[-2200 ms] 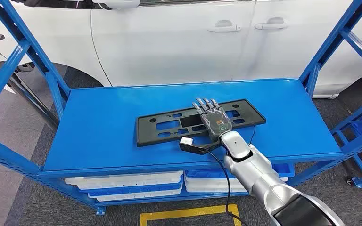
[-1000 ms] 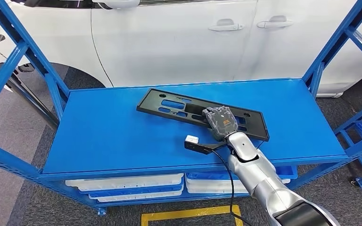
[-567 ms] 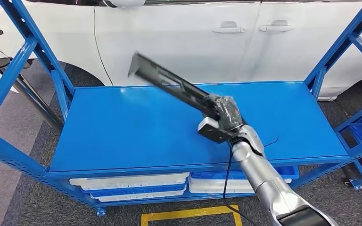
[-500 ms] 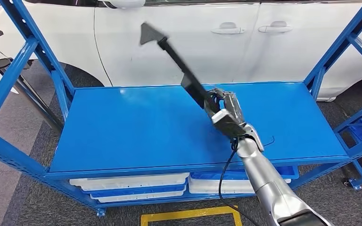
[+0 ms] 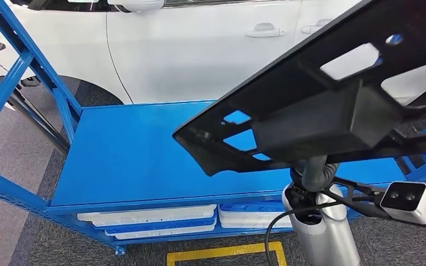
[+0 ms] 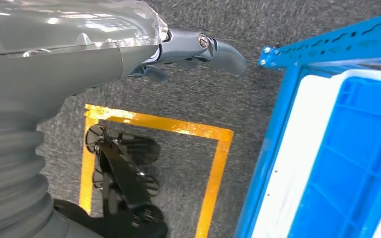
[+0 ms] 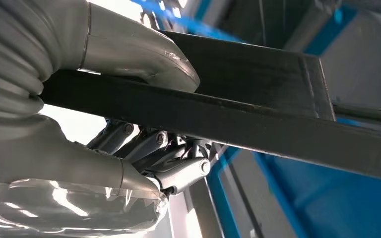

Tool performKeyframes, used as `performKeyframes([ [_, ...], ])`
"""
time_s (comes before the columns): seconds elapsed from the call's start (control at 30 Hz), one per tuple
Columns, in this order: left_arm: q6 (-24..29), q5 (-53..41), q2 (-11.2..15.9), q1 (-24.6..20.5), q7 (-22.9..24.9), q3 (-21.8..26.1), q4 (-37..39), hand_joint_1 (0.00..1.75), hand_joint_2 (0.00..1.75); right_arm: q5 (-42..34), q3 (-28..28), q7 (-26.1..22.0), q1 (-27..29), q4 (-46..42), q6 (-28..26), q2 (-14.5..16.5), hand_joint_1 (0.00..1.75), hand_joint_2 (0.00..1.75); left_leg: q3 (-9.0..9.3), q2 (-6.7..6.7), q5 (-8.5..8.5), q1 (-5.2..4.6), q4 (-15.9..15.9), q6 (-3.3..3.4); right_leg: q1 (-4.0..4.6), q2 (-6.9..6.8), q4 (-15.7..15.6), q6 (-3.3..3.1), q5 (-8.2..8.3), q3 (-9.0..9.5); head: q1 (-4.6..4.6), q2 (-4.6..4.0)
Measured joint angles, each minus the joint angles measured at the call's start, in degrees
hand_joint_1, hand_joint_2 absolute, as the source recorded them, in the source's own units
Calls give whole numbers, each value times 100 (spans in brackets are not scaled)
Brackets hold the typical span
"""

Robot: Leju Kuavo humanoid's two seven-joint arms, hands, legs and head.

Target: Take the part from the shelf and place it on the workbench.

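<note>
Behind the blue shelf (image 5: 116,155) stands a white car (image 5: 199,50), its doors across the far side, and dark grey carpet runs below with a yellow floor marking (image 5: 222,256) at the near edge. White and blue trays (image 5: 150,217) sit on the shelf's lower level. The shelf's top surface is bare blue metal, framed by blue uprights at left and right.

The right hand (image 7: 129,148) grips the black plastic part (image 5: 321,94): in the right wrist view the thick thumb lies over one face of the part's rim and the darker fingers (image 7: 178,173) curl under the other face. In the head view the part hangs close to the camera, tilted, its cut-outs showing the blue shelf and the car through them, with the silver right arm below it.

The left hand (image 6: 193,47) hangs over the carpet beside the shelf's lower frame, its fingers extended and holding nothing.

Half a second ago the part was raised edge-on over the shelf's middle; it now looms large across the upper right, clear of the shelf.
</note>
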Motion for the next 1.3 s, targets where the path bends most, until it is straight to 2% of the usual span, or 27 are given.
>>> performKeyframes([
  [0.03,15,-15,3,10,12,2,0,0,175,78,62,7,40,-73,59,8,175,175,57,1,113,5,-116,-7,-1,4,16,3,-3,0,0,0],
  [0.1,57,-46,13,7,53,10,0,0,175,241,219,24,78,-179,107,32,175,175,423,4,479,12,-867,9,-1,9,59,25,-18,-4,0,0],
  [0.17,96,-65,21,-8,89,25,0,0,175,402,436,31,77,-226,11,49,175,175,712,0,696,1,-1471,64,21,16,111,71,-31,-28,1,0],
  [0.3,131,-110,22,-14,145,40,0,0,175,569,911,47,32,-185,-225,18,175,175,706,-2,796,1,-1594,198,30,23,151,194,-39,-91,0,0],
  [0.33,136,-116,22,-20,150,42,0,0,175,580,1006,47,14,-170,-249,0,175,175,682,4,833,12,-1614,240,25,25,249,223,-151,-136,1,0],
  [0.4,147,-122,22,-30,160,51,0,0,175,588,1163,46,-15,-144,-274,-34,175,175,611,13,903,24,-1636,295,1,27,765,269,-585,-328,2,0],
  [0.47,156,-121,23,-26,171,69,0,0,175,589,1292,45,-21,-118,-280,-58,175,175,510,16,971,22,-1631,303,-19,26,1495,303,-1012,-565,2,0],
  [0.5,161,-119,23,-23,177,83,0,0,175,592,1349,45,-19,-109,-283,-66,175,175,454,17,1009,21,-1626,296,-26,26,1695,313,-1088,-594,2,0],
  [0.53,166,-116,23,-20,185,97,0,0,175,595,1398,45,-19,-104,-284,-69,175,175,397,17,1048,21,-1619,287,-32,25,1683,315,-1053,-517,2,0],
  [0.57,169,-113,23,-18,191,111,0,0,175,597,1440,46,-21,-102,-284,-71,175,175,345,14,1085,21,-1611,274,-37,25,1445,306,-927,-324,2,0],
  [0.63,174,-106,22,-13,201,132,0,0,175,595,1505,52,-38,-107,-279,-72,175,175,263,6,1153,16,-1591,234,-31,26,610,266,-675,238,2,0],
  [0.67,178,-102,22,-10,207,137,0,0,175,593,1530,57,-47,-113,-273,-72,175,175,244,3,1190,13,-1592,204,-15,30,291,240,-594,440,2,0],
  [0.7,181,-98,22,-6,213,140,0,0,175,591,1547,61,-58,-120,-267,-73,175,175,237,2,1230,11,-1597,170,2,33,90,216,-565,554,2,0],
  [0.73,185,-93,22,-2,221,143,0,0,175,585,1561,63,-65,-127,-265,-73,175,175,234,2,1276,12,-1614,131,23,37,24,191,-554,570,2,0],
  [0.8,198,-86,27,17,238,148,1,0,175,568,1572,61,-69,-136,-266,-75,175,175,220,-1,1345,18,-1643,57,18,26,3,121,-453,506,1,0],
  [0.83,205,-87,30,28,249,150,2,0,175,554,1573,58,-65,-142,-270,-75,175,175,177,-1,1261,22,-1592,30,8,16,-15,73,-387,456,1,0],
  [0.87,211,-92,33,41,261,152,2,0,175,537,1568,54,-58,-153,-274,-75,175,175,112,-2,1069,26,-1439,8,-6,6,-40,29,-313,396,1,0],
  [0.9,219,-102,38,47,276,154,2,0,175,515,1556,51,-42,-169,-280,-76,175,175,24,0,775,38,-1155,-7,-9,-3,-51,-4,-240,325,0,0],
  [0.97,232,-137,44,53,309,154,2,0,175,477,1511,46,16,-209,-290,-84,175,175,-131,4,226,41,-408,-42,6,-8,-46,-33,-116,167,0,0],
  [1.0,239,-156,50,54,325,154,2,0,175,464,1476,45,56,-231,-293,-90,175,175,-146,4,127,42,-112,-54,14,-11,-35,-33,-59,85,0,0],
  [1.03,242,-171,54,55,339,153,2,0,175,455,1433,45,98,-253,-291,-99,175,175,-79,4,167,41,9,-59,19,-13,-17,-27,-5,0,0,0],
  [1.07,245,-183,59,55,354,153,2,0,175,440,1385,45,139,-279,-286,-108,175,175,86,4,297,41,-71,-54,22,-13,9,-16,43,-87,0,0],
  [1.1,246,-192,64,53,363,153,2,0,175,420,1336,45,175,-309,-278,-116,175,175,351,4,439,41,-350,-40,23,-12,41,-2,87,-169,0,0],
  [1.17,249,-210,83,38,379,154,2,0,175,371,1253,43,230,-380,-249,-129,175,175,956,-1,462,24,-1172,11,36,-9,107,41,157,-295,-1,0],
  [1.2,252,-218,91,33,382,154,2,0,175,352,1210,42,258,-417,-216,-135,175,175,1146,-5,405,9,-1475,41,40,-9,127,72,195,-325,0,0],
  [1.23,256,-221,102,29,384,155,2,0,175,339,1167,40,292,-453,-170,-139,175,175,1231,-9,344,-9,-1643,71,40,-10,132,106,236,-341,-1,0],
  [1.3,261,-222,111,38,381,161,2,0,175,326,1075,39,376,-507,-57,-143,175,175,1197,1,403,-10,-1700,141,32,-2,122,176,306,-356,0,0],
])
